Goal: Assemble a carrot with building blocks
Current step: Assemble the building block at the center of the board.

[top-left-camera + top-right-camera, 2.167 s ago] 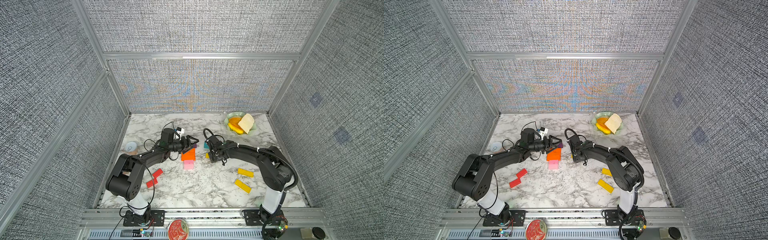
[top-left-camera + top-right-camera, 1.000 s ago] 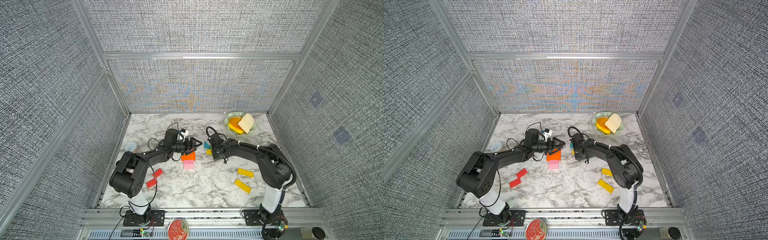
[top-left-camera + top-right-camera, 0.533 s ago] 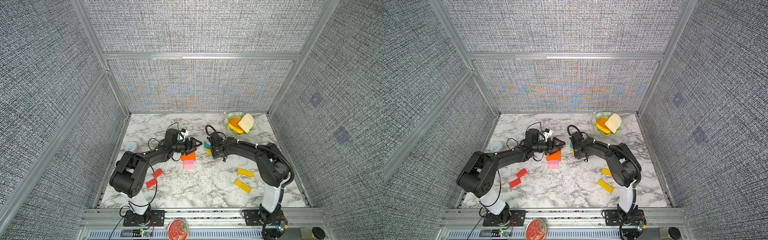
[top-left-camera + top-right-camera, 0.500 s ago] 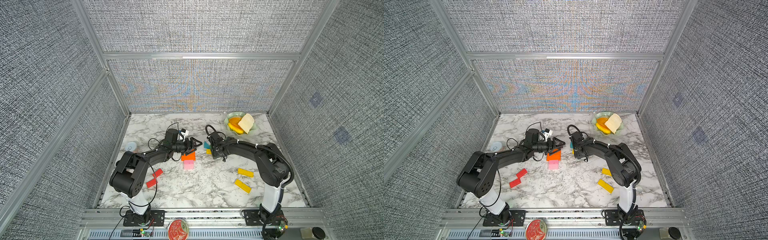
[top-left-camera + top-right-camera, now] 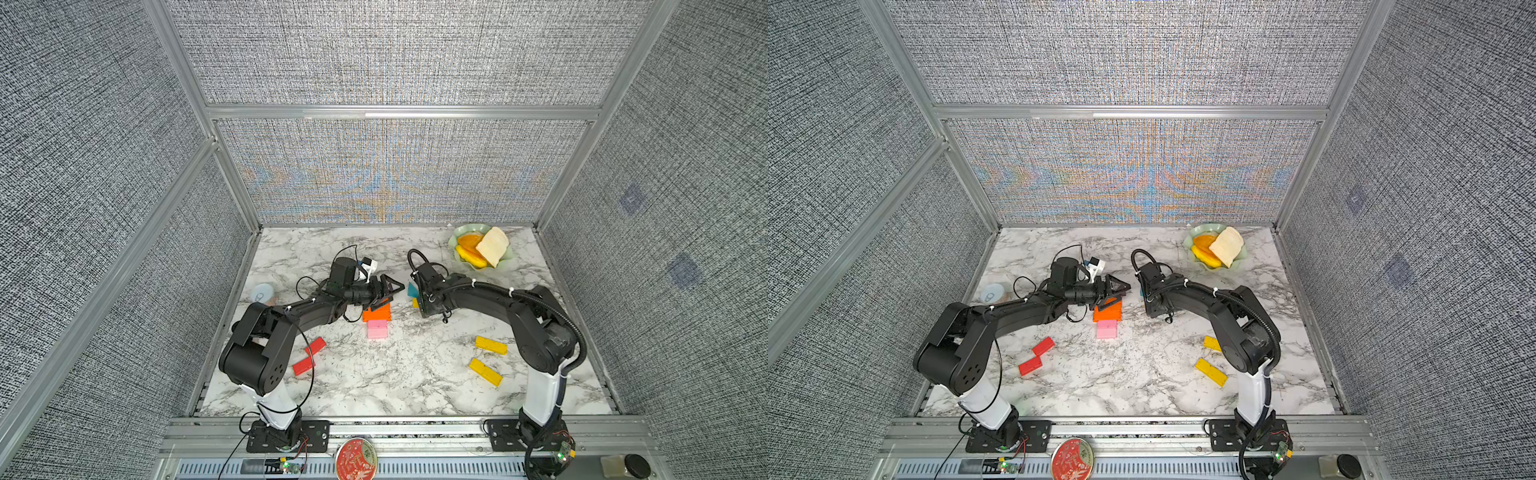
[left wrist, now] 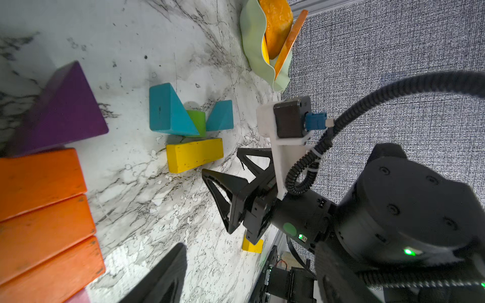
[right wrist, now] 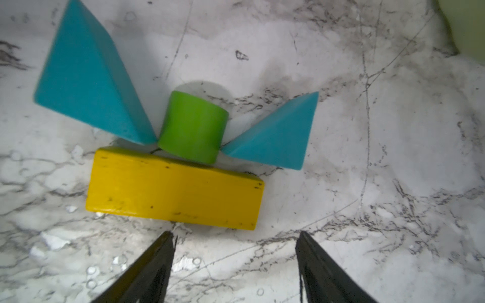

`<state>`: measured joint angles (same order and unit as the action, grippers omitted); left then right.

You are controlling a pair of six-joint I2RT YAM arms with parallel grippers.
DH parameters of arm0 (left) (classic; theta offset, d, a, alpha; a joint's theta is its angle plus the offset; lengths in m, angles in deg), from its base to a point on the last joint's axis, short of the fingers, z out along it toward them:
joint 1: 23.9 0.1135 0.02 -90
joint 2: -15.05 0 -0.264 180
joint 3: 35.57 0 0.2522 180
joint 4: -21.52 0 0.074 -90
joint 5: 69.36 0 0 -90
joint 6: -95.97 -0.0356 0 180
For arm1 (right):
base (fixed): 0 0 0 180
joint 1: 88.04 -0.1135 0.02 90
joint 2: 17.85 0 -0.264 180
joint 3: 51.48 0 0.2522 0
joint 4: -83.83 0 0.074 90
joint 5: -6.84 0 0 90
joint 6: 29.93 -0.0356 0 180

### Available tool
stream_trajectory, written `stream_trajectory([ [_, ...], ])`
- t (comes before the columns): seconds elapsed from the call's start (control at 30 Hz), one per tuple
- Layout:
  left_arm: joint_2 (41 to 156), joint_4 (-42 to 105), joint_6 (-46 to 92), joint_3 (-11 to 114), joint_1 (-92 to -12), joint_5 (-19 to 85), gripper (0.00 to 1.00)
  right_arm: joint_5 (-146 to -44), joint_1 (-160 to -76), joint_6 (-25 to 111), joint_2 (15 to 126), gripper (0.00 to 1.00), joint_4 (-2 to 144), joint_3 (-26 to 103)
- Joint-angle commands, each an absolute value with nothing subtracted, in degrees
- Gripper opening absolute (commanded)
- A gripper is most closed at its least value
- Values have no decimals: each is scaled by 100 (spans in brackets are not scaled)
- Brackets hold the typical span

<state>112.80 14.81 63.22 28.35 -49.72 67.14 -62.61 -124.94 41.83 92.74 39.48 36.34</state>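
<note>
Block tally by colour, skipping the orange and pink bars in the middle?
Yellow wooden rectangular bars: 3
Red wooden rectangular bars: 2
Teal wooden triangular blocks: 2
Lime-green wooden cylinder: 1
Purple wooden triangular block: 1
Total in view: 9

Place: a robot test cell, probably in a lab.
Walls: grey woven panels (image 5: 395,54) on three sides, held in aluminium framing (image 5: 399,112).
Floor: a marble-patterned surface (image 5: 395,382) from wall to wall.
Mounting: two black arms (image 5: 490,297) bolted to a metal rail (image 5: 415,427) at the front, with a lit circuit board (image 5: 564,454) exposed.
</note>
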Motion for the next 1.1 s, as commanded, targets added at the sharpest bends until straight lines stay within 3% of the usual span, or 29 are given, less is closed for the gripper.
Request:
stream_trajectory([
  [0.0, 11305, 1542, 6241, 2883, -4974, 6775, 78, -6253, -12493, 4100, 9339, 77, 3915, 3720],
  [1.07, 11344, 1533, 6263, 2887, -4974, 6801, 78, -6162, -12456, 4030, 9508, 77, 3931, 3918],
])
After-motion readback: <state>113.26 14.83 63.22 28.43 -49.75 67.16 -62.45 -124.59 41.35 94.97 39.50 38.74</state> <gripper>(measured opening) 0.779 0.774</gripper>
